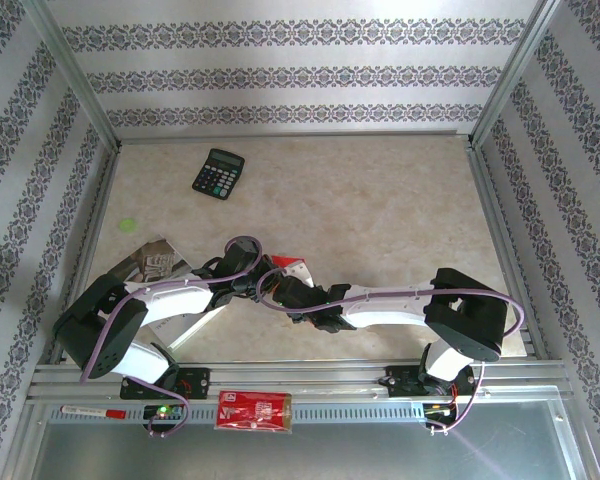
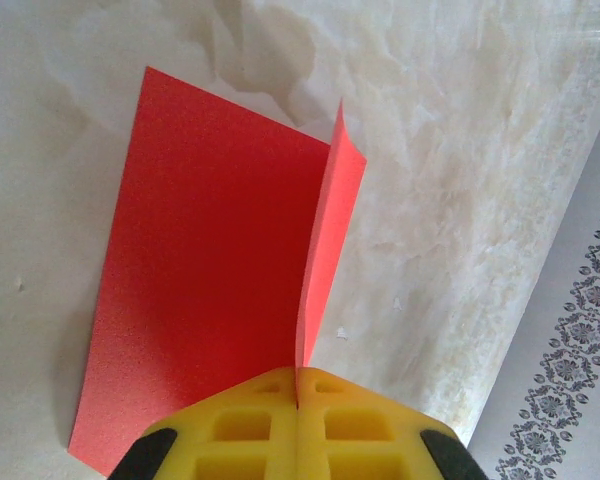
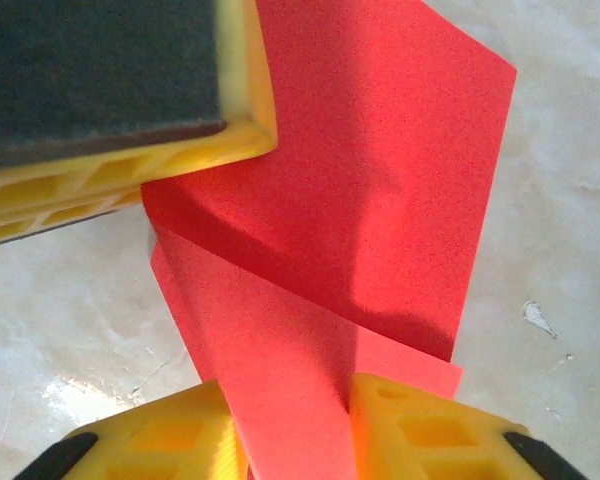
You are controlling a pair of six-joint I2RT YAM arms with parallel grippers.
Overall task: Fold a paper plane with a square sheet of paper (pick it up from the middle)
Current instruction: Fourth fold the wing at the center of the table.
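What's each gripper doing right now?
Left gripper: shut on the red paper sheet.
Right gripper: part open, with the paper between its jaws.

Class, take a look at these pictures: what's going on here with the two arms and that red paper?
Two robot arms are folding a red square sheet of paper over the marbled table. The left gripper is shut on a flap that stands up along a crease. The right gripper has another part of the sheet between its fingers, though it is part open and not clamped. The sheet is only partly folded and is not yet a plane.
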